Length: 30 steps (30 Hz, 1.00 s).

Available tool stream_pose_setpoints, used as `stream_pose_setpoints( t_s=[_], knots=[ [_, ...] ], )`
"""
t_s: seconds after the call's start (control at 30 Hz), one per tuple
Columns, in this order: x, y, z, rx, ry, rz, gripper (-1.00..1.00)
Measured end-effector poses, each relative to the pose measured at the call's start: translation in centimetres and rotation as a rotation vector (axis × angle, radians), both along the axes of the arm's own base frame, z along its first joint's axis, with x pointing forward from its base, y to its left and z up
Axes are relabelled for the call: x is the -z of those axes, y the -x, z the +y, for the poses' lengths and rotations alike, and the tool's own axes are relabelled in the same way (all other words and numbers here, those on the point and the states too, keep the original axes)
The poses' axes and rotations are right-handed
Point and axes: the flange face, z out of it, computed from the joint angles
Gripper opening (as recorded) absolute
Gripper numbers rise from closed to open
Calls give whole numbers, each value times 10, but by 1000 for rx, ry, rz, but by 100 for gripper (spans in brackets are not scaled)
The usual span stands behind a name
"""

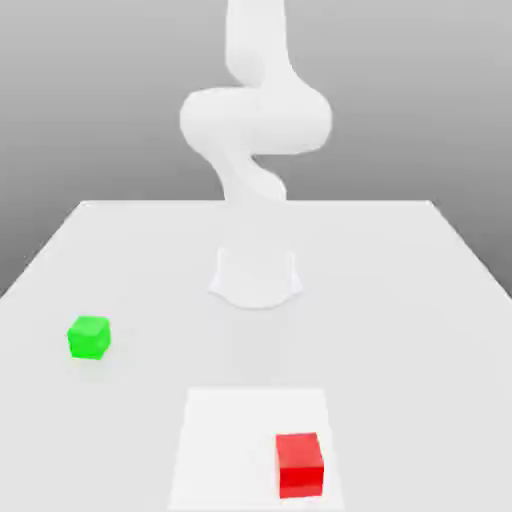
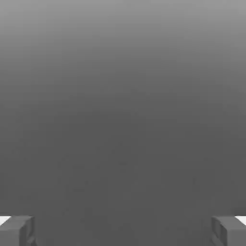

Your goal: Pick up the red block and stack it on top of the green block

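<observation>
The red block (image 1: 300,464) rests on a lighter square patch of the white table (image 1: 400,300), near the front edge, toward the exterior view's right. The green block (image 1: 89,337) sits apart from it on the table, at the exterior view's left. The white arm (image 1: 255,120) rises from its base (image 1: 256,277) at the table's middle and bends upward out of the picture. In the hand view my gripper (image 2: 123,230) is open, its two grey fingertips (image 2: 17,230) standing far apart with nothing between them, in front of plain grey background.
A pale square patch (image 1: 250,420) marks the table's front middle, under the red block. The table's far edge (image 1: 256,203) runs behind the arm base, against a grey backdrop.
</observation>
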Motion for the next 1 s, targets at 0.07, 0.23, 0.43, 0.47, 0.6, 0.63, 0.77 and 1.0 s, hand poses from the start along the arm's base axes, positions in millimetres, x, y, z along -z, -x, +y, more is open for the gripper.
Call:
stream_pose_setpoints(
  t_s=[0.07,0.23,0.43,0.47,0.6,0.63,0.77,1.0],
  knots=[
    [36,-26,4,-5,6,63,0],
    [127,-74,14,-19,17,213,0],
    [244,-103,25,-39,27,391,0],
    [264,-105,27,-43,28,420,0],
    [343,-105,35,-61,31,539,0],
    [362,-103,37,-66,32,568,0],
    [438,-86,44,-81,31,687,0],
    [519,-80,45,-85,29,724,-100]
  ],
)
